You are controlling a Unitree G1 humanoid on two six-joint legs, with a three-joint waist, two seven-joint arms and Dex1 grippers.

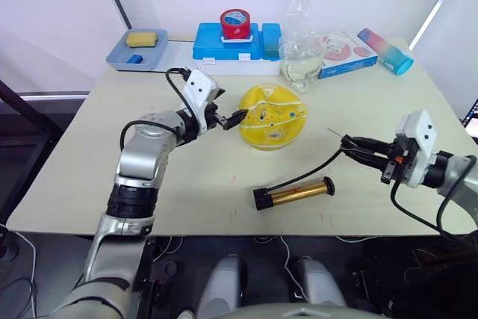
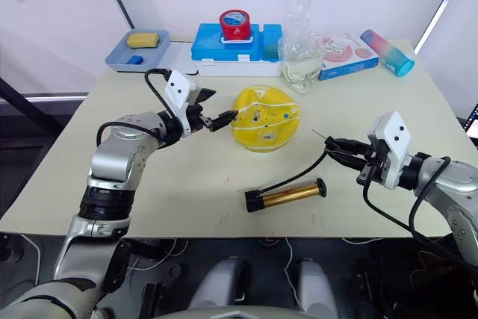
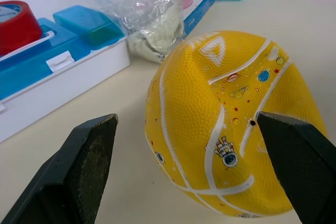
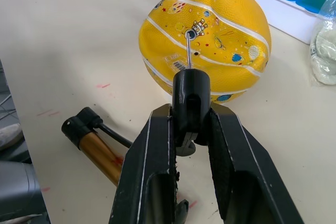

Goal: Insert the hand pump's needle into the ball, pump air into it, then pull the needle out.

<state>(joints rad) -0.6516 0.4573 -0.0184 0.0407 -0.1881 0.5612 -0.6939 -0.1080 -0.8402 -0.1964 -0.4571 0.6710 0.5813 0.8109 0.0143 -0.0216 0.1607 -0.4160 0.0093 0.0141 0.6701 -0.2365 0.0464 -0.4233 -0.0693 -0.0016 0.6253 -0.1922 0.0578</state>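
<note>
One yellow sponge [image 1: 140,38] in blue tray [image 1: 119,56].

the ball [image 1: 272,116] is yellow with thin white lines and small coloured prints; just in front of it, the hand pump [image 1: 293,193] has a gold-bronze barrel, black caps and hose.

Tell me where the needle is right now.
The needle is held in the right gripper, on the robot's right above the table, pointing toward the ball but not yet touching it.
</note>
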